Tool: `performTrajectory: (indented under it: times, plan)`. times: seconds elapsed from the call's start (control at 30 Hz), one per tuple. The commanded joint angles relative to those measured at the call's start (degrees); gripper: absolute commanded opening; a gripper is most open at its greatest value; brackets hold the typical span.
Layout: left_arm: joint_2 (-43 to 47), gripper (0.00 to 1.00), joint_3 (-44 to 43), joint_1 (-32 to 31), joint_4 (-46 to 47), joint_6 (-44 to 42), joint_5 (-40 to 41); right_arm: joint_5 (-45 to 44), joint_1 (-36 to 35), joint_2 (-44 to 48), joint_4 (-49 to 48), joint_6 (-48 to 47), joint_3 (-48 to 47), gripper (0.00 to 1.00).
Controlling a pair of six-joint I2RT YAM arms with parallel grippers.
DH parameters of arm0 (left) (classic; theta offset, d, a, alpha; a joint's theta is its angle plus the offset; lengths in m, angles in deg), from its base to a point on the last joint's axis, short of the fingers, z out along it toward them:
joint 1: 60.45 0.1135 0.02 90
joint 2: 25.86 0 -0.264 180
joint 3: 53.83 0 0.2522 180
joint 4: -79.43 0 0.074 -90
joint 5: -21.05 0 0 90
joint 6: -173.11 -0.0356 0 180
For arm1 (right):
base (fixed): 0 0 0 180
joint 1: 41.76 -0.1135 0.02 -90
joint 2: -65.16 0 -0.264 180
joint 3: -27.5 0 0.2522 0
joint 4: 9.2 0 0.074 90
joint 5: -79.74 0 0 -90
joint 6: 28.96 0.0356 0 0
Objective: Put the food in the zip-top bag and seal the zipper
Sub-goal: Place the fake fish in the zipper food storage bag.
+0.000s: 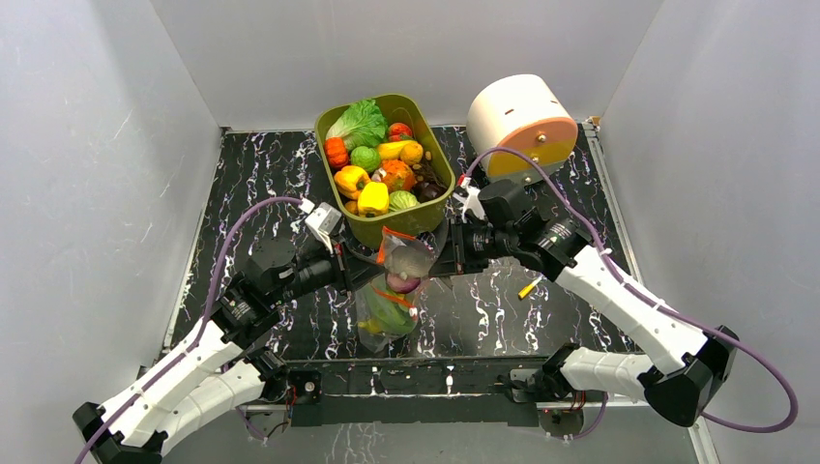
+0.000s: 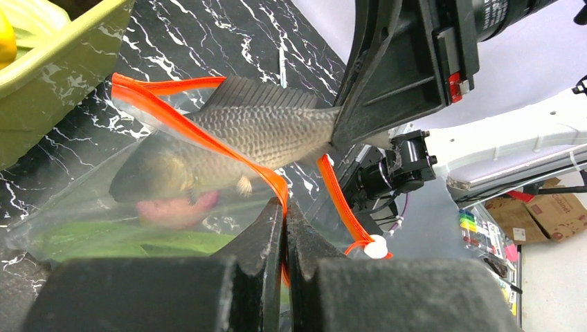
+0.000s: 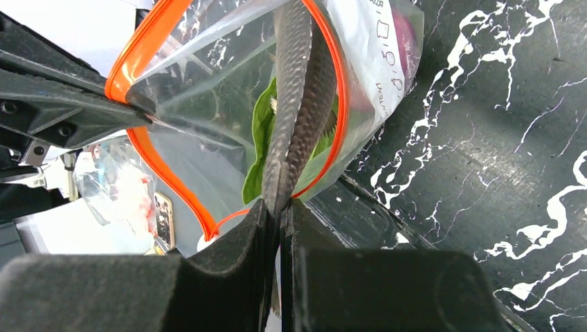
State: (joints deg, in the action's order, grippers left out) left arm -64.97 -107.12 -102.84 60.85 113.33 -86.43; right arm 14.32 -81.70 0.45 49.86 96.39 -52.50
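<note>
Loading step: right pincer [image 3: 278, 207] pinches toy fish [image 3: 292, 104] by its tail, head inside zip-top bag [image 3: 367, 69]. Left pincer [image 2: 285, 207] clamps zipper [image 2: 173, 117]. Next, likely: push deeper, release.

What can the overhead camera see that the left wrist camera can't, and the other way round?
Only overhead: the white drum and the full heap of toy food in the green tub. Only left wrist: the scales of a toy fish, head inside the clear bag, and the left gripper pinching the orange zipper. Both: the bag, the tub's wall, the marbled table.
</note>
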Motion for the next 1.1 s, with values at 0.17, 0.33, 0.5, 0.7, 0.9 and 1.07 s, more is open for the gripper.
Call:
performTrajectory:
  times: [0.17, 0.33, 0.5, 0.7, 0.9, 1.07]
  plan:
    - [-0.25, 0.00, -0.62, -0.15, 3.79, 1.81, -3.10, -2.64, -3.03, -3.28, -2.43, 3.87, -6.15, 0.00]
    - [0.27, 0.00, -0.52, -0.15, 4.46, 2.66, -3.71, -5.75, -7.10, -6.15, -3.88, 5.39, -8.29, 0.00]
    - [0.62, 0.00, 0.26, -0.15, 6.21, 4.37, -4.59, -9.35, -10.84, -7.85, -4.45, 6.42, -9.17, 0.00]
    - [0.84, 0.00, 1.95, -0.20, 9.50, 7.22, -5.91, -12.23, -14.31, -7.96, -7.75, 9.08, -6.70, 0.00]
    - [1.32, 0.00, 2.83, -0.15, 11.89, 8.66, -5.45, -13.72, -17.02, -7.56, -10.72, 10.95, -3.04, 0.12]
    - [1.62, 0.00, 2.32, -0.15, 10.48, 7.61, -5.11, -13.97, -18.76, -9.54, -8.34, 8.42, -4.94, 0.33]
